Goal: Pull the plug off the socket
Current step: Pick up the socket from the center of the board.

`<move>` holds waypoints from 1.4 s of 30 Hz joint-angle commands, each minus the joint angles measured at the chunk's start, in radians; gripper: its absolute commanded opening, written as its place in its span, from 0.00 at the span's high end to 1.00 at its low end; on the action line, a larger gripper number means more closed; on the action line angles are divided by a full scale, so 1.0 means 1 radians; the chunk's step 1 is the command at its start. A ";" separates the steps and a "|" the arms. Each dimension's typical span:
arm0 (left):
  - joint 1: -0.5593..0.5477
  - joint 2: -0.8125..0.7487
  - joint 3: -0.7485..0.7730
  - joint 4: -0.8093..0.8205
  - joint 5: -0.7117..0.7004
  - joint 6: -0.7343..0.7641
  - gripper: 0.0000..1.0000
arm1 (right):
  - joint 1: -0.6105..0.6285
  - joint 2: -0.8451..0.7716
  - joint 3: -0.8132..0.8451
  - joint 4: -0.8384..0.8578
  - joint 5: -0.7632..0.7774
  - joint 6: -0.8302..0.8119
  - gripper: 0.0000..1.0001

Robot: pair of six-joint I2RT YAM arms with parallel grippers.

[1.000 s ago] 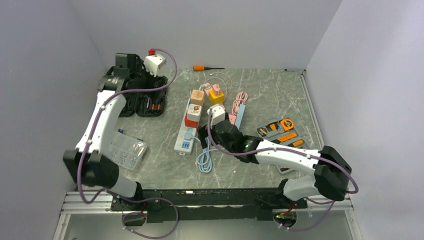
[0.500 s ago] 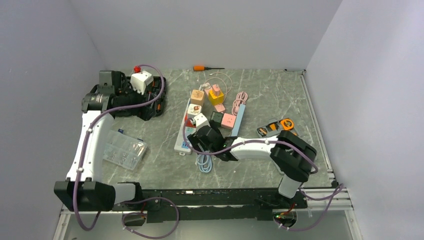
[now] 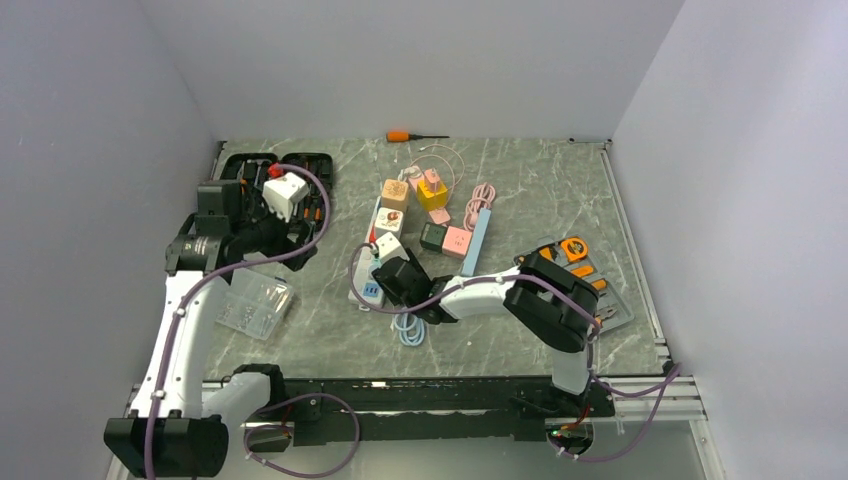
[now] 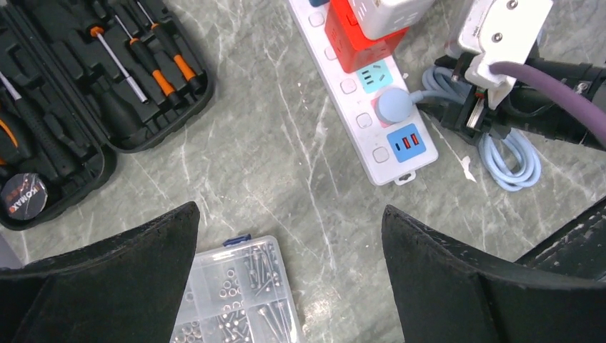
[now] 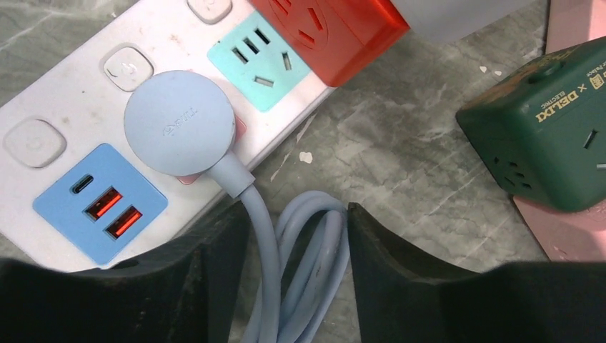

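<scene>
Round blue plug [image 5: 179, 121] sat in the power strip [image 5: 75, 100], next to its USB ports.
Right gripper [image 5: 293, 221] lay just off the strip's edge, plug dead ahead, cable [image 5: 264, 236] trailing back between half-parted jaws; grip on it uncertain. Left gripper [image 4: 289, 214] gaped empty, farther off.

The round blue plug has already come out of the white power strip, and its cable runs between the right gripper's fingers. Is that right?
Not quite: the round blue plug is still seated in the white power strip, as the right wrist view shows. Its cable does run between the fingers of the right gripper.
</scene>
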 commanded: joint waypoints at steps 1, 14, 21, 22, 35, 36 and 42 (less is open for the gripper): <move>-0.015 -0.075 -0.114 0.130 0.065 0.045 0.01 | 0.030 0.018 0.013 0.029 0.017 0.019 0.49; -0.291 -0.390 -0.554 0.236 -0.006 0.314 0.01 | 0.048 -0.217 -0.180 -0.007 -0.141 0.159 1.00; -0.464 -0.589 -0.683 0.304 0.000 0.501 0.01 | 0.049 -0.340 -0.157 -0.050 -0.235 0.171 1.00; -0.492 -0.605 -0.702 0.318 -0.004 0.532 0.01 | 0.049 -0.358 -0.142 -0.057 -0.247 0.169 1.00; -0.612 -0.797 -0.916 0.460 -0.004 0.877 0.01 | 0.045 -0.431 -0.020 -0.069 -0.311 0.147 1.00; -0.612 -0.808 -0.931 0.467 0.001 0.896 0.01 | 0.045 -0.433 -0.018 -0.069 -0.314 0.152 1.00; -0.612 -0.804 -0.981 0.568 0.002 0.875 0.01 | 0.025 -0.452 -0.028 -0.044 -0.352 0.189 1.00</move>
